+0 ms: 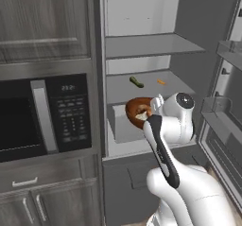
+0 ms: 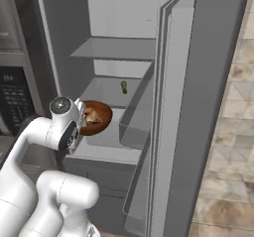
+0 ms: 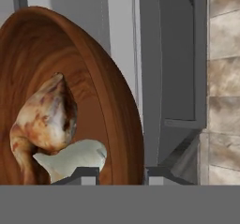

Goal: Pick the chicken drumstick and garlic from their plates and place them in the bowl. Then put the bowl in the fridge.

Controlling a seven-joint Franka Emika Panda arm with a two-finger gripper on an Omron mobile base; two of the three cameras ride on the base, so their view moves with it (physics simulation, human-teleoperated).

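Nearest the hand camera, the claw [image 3: 116, 174] shows 2 dark finger tips either side of the rim of the bowl [image 3: 101, 101], 1 inside the rim and 1 outside, so it is clenched on the bowl's edge. Within the reddish-brown bowl lie the chicken drumstick [image 3: 44, 120], golden-brown with a paler bone end pointing down in that view, and the garlic [image 3: 75, 157], whitish and touching the drumstick just below it. Both rest against the bowl's inner wall near the gripped edge.

From the left base view, the white arm reaches up from the lower right and the bowl [image 1: 138, 110] is held at the front of the fridge [image 1: 142, 40], over the lower ledge of the open compartment, with pale contents visible inside it. From the right base view the bowl [image 2: 96, 117] sits just beyond the wrist, at the same low level, and whether it touches the ledge cannot be told.

Farther in, on the middle shelf [image 1: 156, 85], lie a small green item [image 1: 136, 82] and a small orange item [image 1: 161, 82], well apart from the bowl. Above them is another shelf [image 1: 146, 45]. The fridge door [image 2: 198, 107] stands open at the right. Left of the fridge is a black microwave [image 1: 42, 118] with cabinets above and below.
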